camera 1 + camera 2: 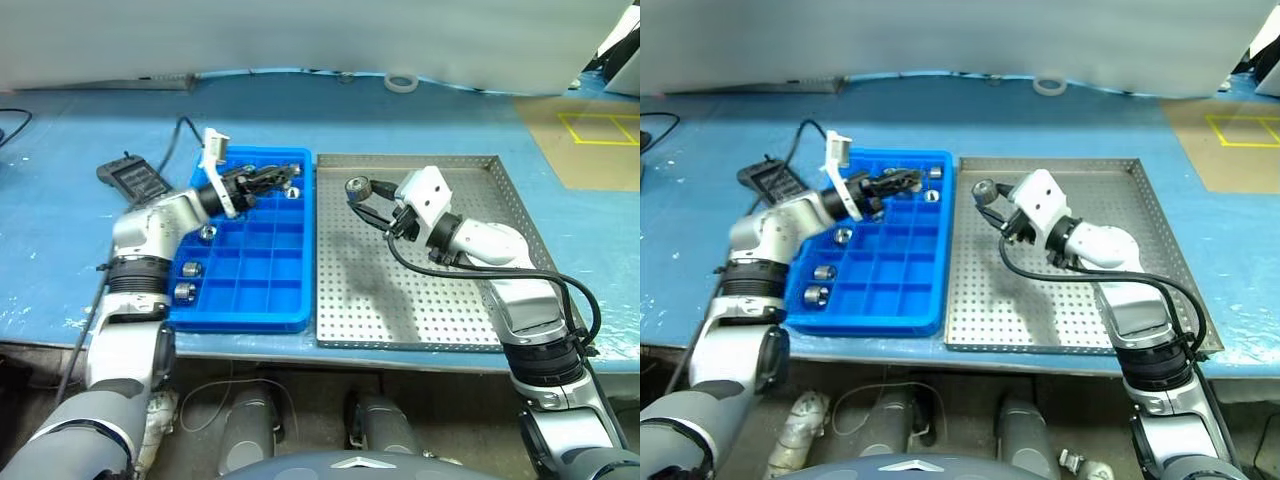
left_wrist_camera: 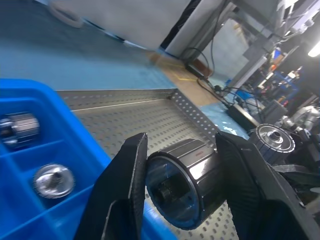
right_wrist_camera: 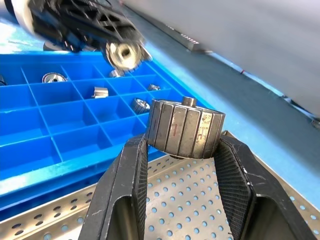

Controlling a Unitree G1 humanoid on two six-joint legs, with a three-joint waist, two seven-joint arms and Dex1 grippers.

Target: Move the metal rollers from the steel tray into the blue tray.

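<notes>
My left gripper (image 1: 272,180) is shut on a metal roller (image 2: 182,182) and hovers above the far compartments of the blue tray (image 1: 250,310). Several more rollers lie in the tray's compartments, among them one at the near left (image 1: 185,292) and one at the far right (image 1: 292,192). Over the far left part of the steel tray (image 1: 430,335), my right gripper (image 1: 360,190) is shut on another roller (image 3: 185,132), held clear of the perforated floor. The two grippers point toward each other across the trays' shared edge.
A black remote (image 1: 135,180) with its cable lies left of the blue tray. A white tape roll (image 1: 401,82) sits at the far edge of the blue table. A brown patch with yellow lines (image 1: 590,140) is at the far right. The table's front edge runs just below both trays.
</notes>
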